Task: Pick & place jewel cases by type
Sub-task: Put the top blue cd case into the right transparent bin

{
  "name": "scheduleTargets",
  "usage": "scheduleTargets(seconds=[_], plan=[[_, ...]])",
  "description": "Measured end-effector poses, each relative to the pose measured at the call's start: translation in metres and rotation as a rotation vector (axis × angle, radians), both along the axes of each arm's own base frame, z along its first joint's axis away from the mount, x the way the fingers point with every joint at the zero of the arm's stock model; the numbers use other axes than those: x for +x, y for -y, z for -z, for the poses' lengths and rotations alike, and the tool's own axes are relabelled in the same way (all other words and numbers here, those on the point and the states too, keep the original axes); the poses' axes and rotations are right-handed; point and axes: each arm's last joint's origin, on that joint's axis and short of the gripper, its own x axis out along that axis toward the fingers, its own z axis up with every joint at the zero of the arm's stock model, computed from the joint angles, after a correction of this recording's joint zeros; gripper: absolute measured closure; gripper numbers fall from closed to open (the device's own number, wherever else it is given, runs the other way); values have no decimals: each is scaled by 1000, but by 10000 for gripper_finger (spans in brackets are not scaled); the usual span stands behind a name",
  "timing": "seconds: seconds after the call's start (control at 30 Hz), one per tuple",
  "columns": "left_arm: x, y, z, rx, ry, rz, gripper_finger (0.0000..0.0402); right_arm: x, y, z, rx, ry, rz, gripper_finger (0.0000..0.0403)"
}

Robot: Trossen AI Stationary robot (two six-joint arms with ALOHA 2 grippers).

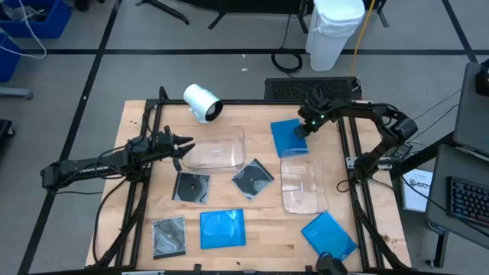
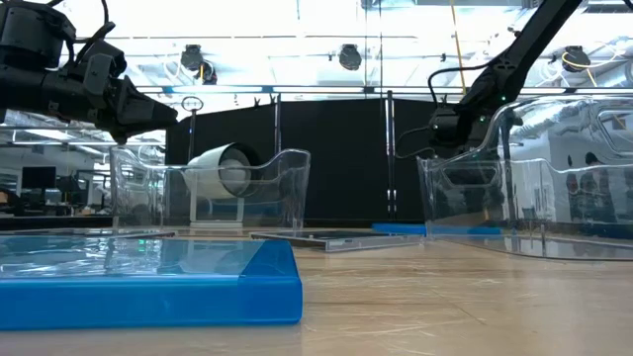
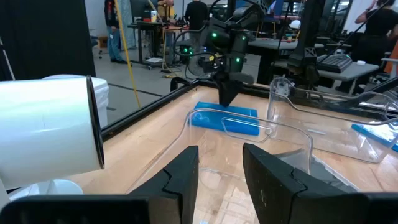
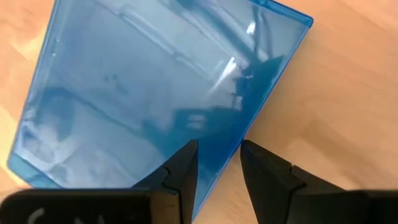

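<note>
- My right pincer (image 4: 214, 163) hangs directly above the blue jewel case (image 4: 155, 93) at the tabletop's back, fingers apart, holding nothing.
- I judge the picking step: next, lower and close on its edge.
- My left pincer (image 3: 217, 177) waits apart by a clear tray (image 1: 218, 149).

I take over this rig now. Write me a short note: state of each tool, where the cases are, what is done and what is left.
Left tool: open, holding nothing, above the left end of the back tray.
Right tool: open, just above an edge of the back blue case, not gripping it.
Cases: all six lie on the table. Blue: the back one, one front middle, one front right. Dark: two in the middle, one front left.
Done: nothing sorted; both trays hold no case, the right tray too.
Left: place all six by type.
</note>
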Motion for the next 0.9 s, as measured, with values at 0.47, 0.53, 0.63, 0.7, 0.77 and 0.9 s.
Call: scheduleTargets(seconds=[0.47,0.53,0.63,0.7,0.77,0.9], plan=[[0,0,0,0,0,0,272,11,-2,3,-63,-10,-58,320],[0,0,0,0,0,0,272,12,-2,4,-69,-14,-86,352],[0,0,0,0,0,0,272,12,-1,5,-86,-14,-130,391],[0,0,0,0,0,-1,272,13,-1,4,-100,-7,-150,396],[0,0,0,0,0,-1,272,14,0,2,-126,3,-158,400],[0,0,0,0,0,-1,272,15,3,-8,-224,32,-163,402]])
